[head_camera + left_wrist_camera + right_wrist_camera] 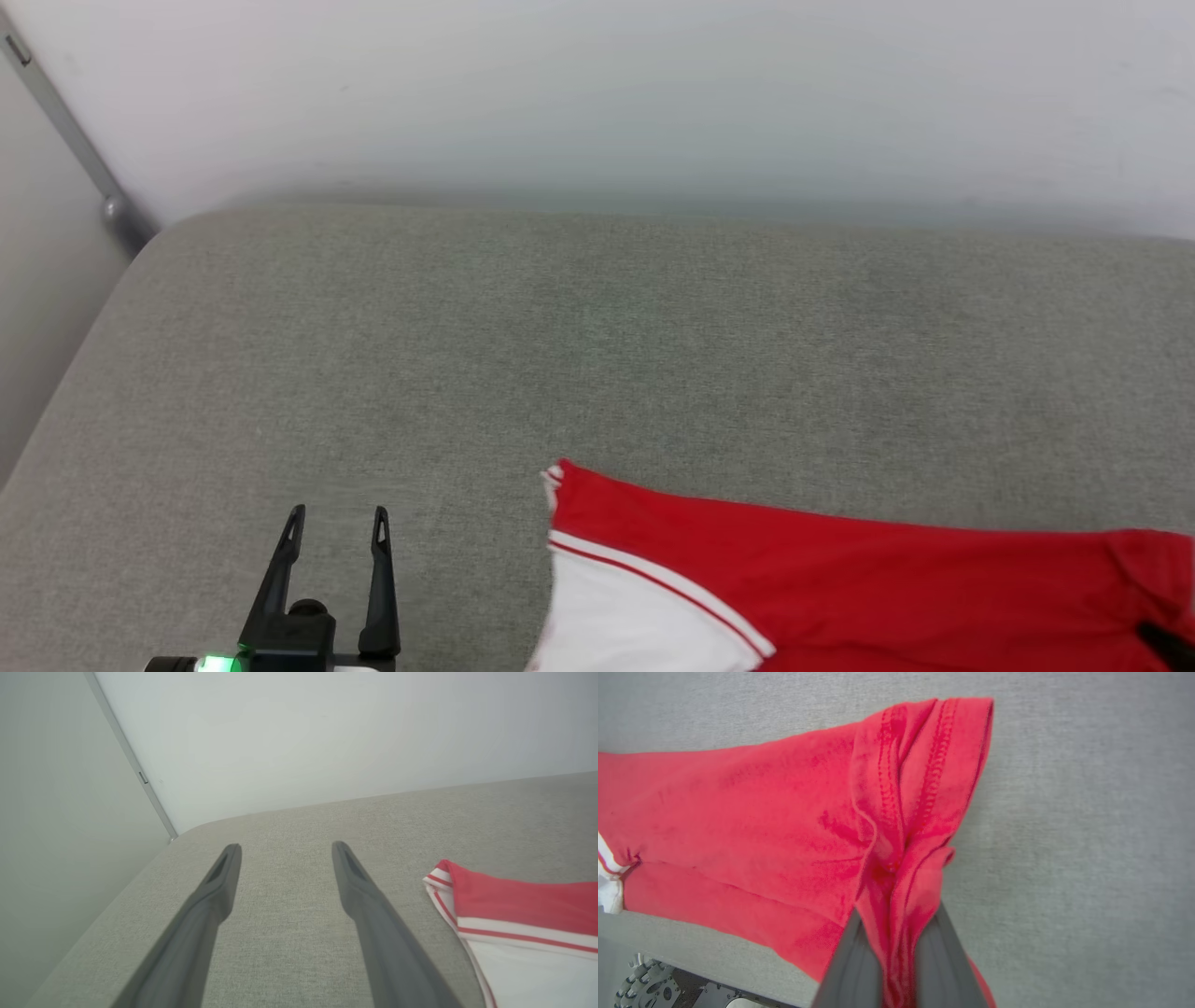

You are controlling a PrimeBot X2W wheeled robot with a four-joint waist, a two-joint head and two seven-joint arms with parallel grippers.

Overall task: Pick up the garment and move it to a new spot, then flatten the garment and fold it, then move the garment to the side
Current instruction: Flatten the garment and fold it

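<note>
The garment lies on the grey cushion at the lower right of the head view: red cloth with a white sleeve edged in red-white trim, lettering hidden. My left gripper stands open to the left of the sleeve, apart from it and holding nothing. Its wrist view has the two spread fingers over bare cushion, with the striped sleeve corner off to the right. My right gripper is shut on a bunched fold of the garment near its stitched hem.
The grey cushion stretches wide behind and to the left of the garment, ending at a white wall. A metal bar runs down the left corner. The cushion's front edge and part of my base lie below the cloth.
</note>
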